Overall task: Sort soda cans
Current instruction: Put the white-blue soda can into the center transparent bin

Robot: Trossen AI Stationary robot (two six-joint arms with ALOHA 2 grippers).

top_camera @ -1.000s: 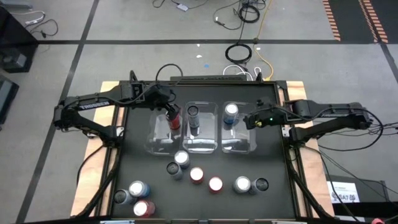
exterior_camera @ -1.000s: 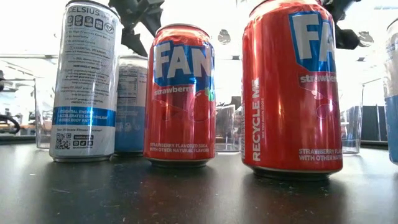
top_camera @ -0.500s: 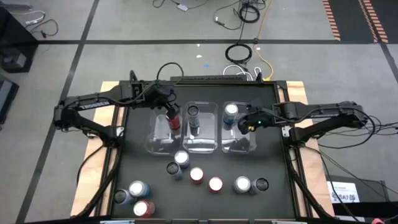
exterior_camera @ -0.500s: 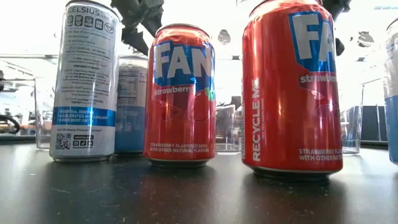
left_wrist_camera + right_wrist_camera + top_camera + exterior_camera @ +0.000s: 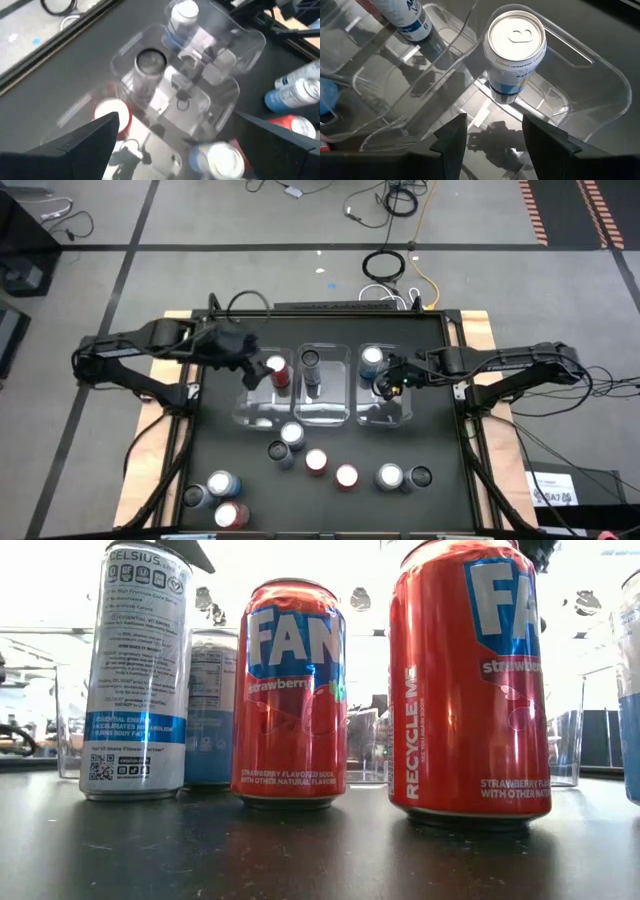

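Jaws on both my grippers stood apart and empty: left gripper [image 5: 243,356] beside the red can [image 5: 277,368], right gripper [image 5: 388,379] over the silver-blue can [image 5: 515,45]. Three binned, I judged; nine waited on the desk [image 5: 440,440]. Labels read "strawberry", "RECYCLE ME", "CELSIUS".

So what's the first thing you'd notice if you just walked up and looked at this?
Probably the three clear bins side by side in the middle of the table, each with one can standing in it: a red can, a dark can and a silver-blue can. The left gripper sits beside the red can, and the right gripper, fingers open, is by the silver-blue can. Nearer the front, more loose cans stand waiting.
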